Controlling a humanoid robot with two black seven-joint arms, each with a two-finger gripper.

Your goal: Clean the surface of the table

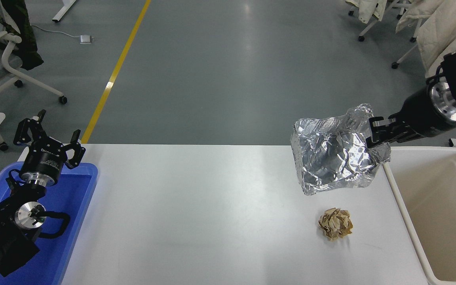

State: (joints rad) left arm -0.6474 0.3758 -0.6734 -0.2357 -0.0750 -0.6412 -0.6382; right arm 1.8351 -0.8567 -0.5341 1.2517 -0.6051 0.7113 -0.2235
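Observation:
The white table surface (pixel 180 221) fills the lower middle of the head view. My right gripper (pixel 374 132) is shut on a crumpled sheet of silver foil (pixel 333 160) and holds it in the air above the table's far right part, close to the cream bin (pixel 437 209). A crumpled brown paper ball (pixel 335 223) lies on the table below the foil. My left gripper (pixel 50 140) is open and parked at the lower left, above the blue tray (pixel 75 206).
The cream-white bin stands against the table's right edge. The blue tray sits at the table's left end. Chairs and a pale padded coat (pixel 441 35) stand on the floor beyond the table.

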